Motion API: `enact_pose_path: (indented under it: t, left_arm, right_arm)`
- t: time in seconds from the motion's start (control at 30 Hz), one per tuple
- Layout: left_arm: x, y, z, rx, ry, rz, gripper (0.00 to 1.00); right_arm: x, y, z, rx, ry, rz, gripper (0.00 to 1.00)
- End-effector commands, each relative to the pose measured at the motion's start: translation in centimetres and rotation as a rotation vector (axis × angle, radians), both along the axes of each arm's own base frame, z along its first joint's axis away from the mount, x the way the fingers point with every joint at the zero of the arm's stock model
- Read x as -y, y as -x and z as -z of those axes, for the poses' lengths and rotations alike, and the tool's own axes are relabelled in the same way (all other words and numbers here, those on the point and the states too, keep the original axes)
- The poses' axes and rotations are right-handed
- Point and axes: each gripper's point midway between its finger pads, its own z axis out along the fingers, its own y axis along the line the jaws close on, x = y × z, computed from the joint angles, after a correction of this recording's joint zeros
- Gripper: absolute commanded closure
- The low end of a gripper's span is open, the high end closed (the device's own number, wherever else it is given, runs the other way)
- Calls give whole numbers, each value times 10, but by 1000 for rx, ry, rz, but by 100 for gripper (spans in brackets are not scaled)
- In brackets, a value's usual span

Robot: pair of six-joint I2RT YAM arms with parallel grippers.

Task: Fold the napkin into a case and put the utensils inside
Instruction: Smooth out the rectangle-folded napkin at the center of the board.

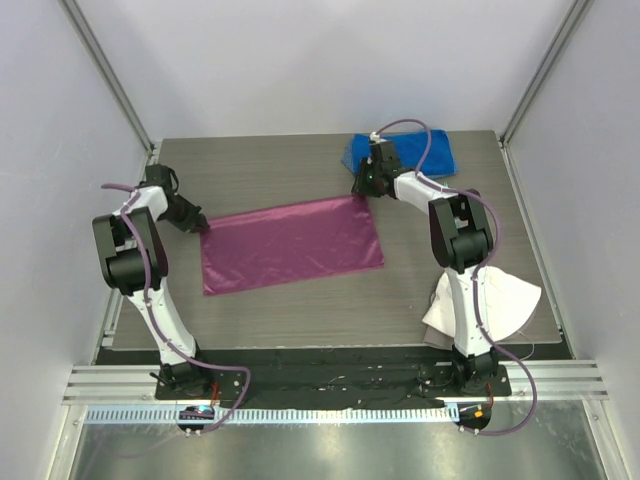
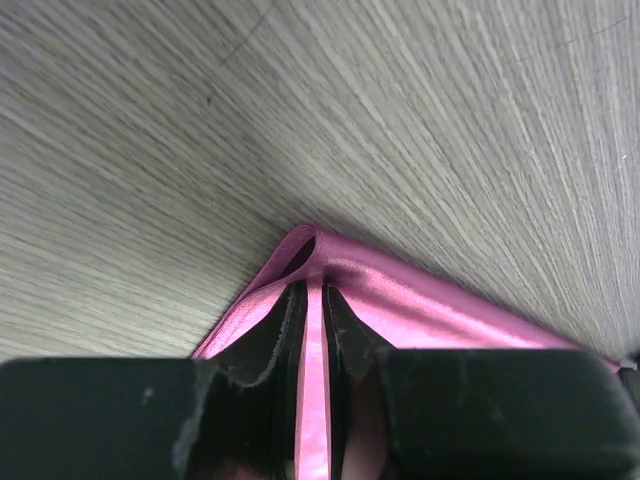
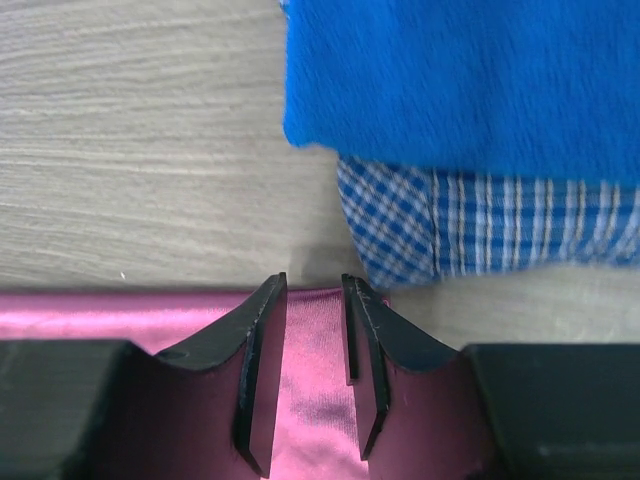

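The magenta-purple napkin (image 1: pixel 292 243) lies spread flat in the middle of the table, as one wide rectangle. My left gripper (image 1: pixel 203 224) is at its far left corner. In the left wrist view that gripper (image 2: pixel 310 285) is shut on the napkin (image 2: pixel 440 308), with a strip of pink fabric pinched between the fingers and the corner slightly lifted. My right gripper (image 1: pixel 362 192) is at the far right corner. In the right wrist view it (image 3: pixel 312 285) stands open, its fingers straddling the napkin's edge (image 3: pixel 80 318). The spoon and fork are out of view.
A thick blue towel (image 1: pixel 400 152) lies at the back right, close behind the right gripper, on top of a blue checked cloth (image 3: pixel 480 225). A white cloth (image 1: pixel 492 298) hangs at the right arm's base. The table's side edges run near both arms.
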Motion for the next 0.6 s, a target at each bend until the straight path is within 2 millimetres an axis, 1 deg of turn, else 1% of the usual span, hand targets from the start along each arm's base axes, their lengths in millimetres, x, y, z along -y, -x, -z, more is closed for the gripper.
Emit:
enact_pose_path:
  t: [0.0,0.03,0.1,0.13,0.17,0.2,0.23,0.27,0.3,0.33,0.37,0.4,0.43,0.47,0.5,0.57]
  left_arm:
    - [-9,-9,-4,37,-19,30,83]
    - [-7,-11,-6,48,-11,36,83]
    - [-3,-10,-16,72,2,43,82]
    - [0,-10,-21,87,10,45,82]
    - [2,-14,-36,136,7,44,80]
    - [3,-13,-40,148,15,38,79]
    - [8,-15,-47,172,29,45,78]
    - [12,-18,-61,204,34,44,77]
    - [16,-19,-67,217,41,49,76]
    - [20,-21,-74,237,47,57,76]
    - [28,-25,-80,261,53,70,76]
    - [34,-29,-87,279,68,65,76]
    - [41,-30,-86,286,89,66,76]
    - [56,-33,-89,303,122,92,76]
    - [63,-39,-87,319,150,84,76]
    - [83,-45,-84,327,194,110,78]
  right_arm:
    - [1,-18,-11,64,47,-29,63]
    - [2,-18,-10,59,51,-27,63]
    - [2,-18,-14,65,54,-31,63]
    - [1,-18,-21,76,49,-31,62]
    - [0,-18,-28,86,44,-37,61]
    - [-5,-17,-33,93,40,-40,61]
    - [-7,-17,-45,112,35,-44,60]
    - [-9,-16,-51,120,34,-44,58]
    - [-10,-16,-56,128,36,-38,57]
    - [-17,-14,-64,139,29,-45,56]
    - [-21,-13,-76,158,18,-48,54]
    - [-26,-12,-82,169,12,-48,52]
    - [-34,-9,-87,172,-4,-51,50]
    - [-40,-7,-94,183,-18,-59,49]
    - [-48,-6,-99,189,-44,-73,49]
    - [-68,1,-102,179,-98,-95,47]
